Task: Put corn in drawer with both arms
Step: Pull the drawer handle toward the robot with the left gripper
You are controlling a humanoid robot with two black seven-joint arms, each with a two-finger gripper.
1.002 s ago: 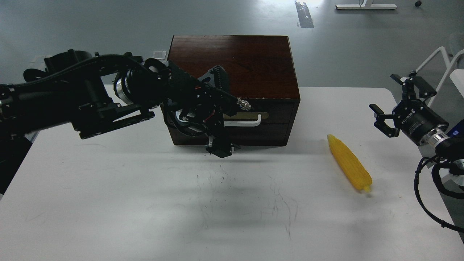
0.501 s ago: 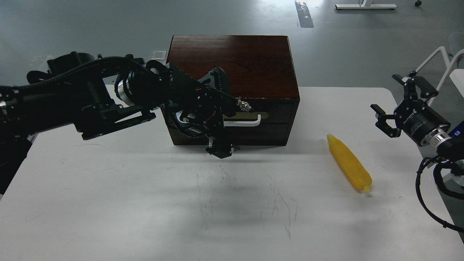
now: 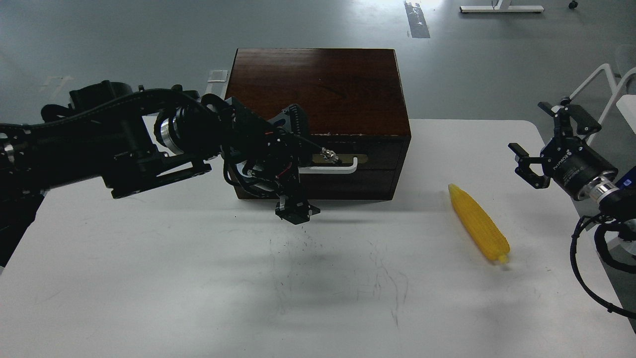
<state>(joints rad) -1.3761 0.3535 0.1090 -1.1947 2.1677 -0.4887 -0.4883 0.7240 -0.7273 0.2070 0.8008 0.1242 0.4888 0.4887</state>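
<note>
Outstretched, left gripper (image 3: pixel 298 164) fronts the drawer (image 3: pixel 348 161); right gripper (image 3: pixel 539 144) hovers open.

Left end effector (image 3: pixel 293 164) spread wide; right end effector (image 3: pixel 541 144) likewise, raised.

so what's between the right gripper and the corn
Nothing: in the head view only bare white table separates the right gripper from the corn.
</note>
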